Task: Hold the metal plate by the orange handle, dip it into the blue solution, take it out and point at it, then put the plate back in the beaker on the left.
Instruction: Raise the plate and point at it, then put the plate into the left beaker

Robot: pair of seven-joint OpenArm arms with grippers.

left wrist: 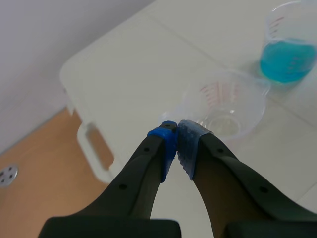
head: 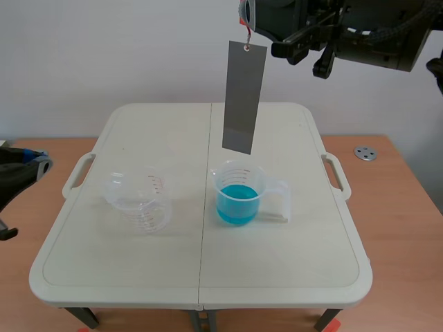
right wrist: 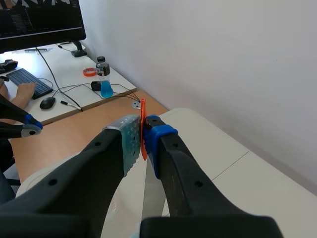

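A long grey metal plate [head: 243,97] hangs upright in the air, its lower end just above the beaker of blue solution [head: 239,195]. The plate's orange handle [right wrist: 143,130] is pinched between the pads of my right gripper [right wrist: 142,133], which is high over the table [head: 246,15]. Part of the plate [right wrist: 151,196] shows below the fingers. The empty clear beaker [head: 138,200] stands to the left of the blue one. My left gripper [left wrist: 177,133] is shut on nothing, low beside the table's left edge [head: 28,167], with the empty beaker [left wrist: 225,104] just ahead of it.
Both beakers stand on a white folding table [head: 277,277] set on a wooden desk. A small metal disc [head: 365,153] lies on the wood at right. In the right wrist view, a far desk holds a keyboard, a mouse and a bottle [right wrist: 104,78].
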